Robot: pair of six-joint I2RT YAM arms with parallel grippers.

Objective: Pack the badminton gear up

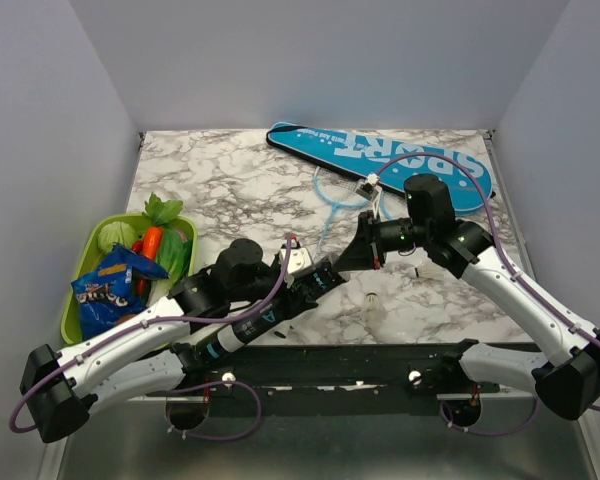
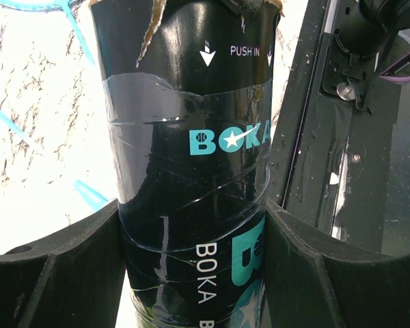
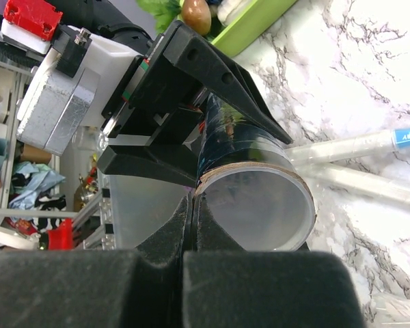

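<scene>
Marble bench (image 1: 230, 170) is lying beneath my arms. I am gripping the dark tube (image 2: 191, 102) with the left end effector (image 2: 191, 232). The right end effector (image 3: 193, 208) is sitting closed at its open mouth.

The long blue fabric "SPORT" racket cover (image 1: 400, 160) lies at the back right of the marbled stone surface (image 1: 230, 170). Two thin light-blue rackets (image 1: 332, 195) lie just before it. A small white shuttlecock (image 1: 377, 303) sits near the front edge, right of centre. The green plastic basket (image 1: 70, 312) stands at the left edge. The dark slim tube (image 1: 260, 322) slants across front centre, between the left gripper's (image 2: 195, 219) jaws.
</scene>
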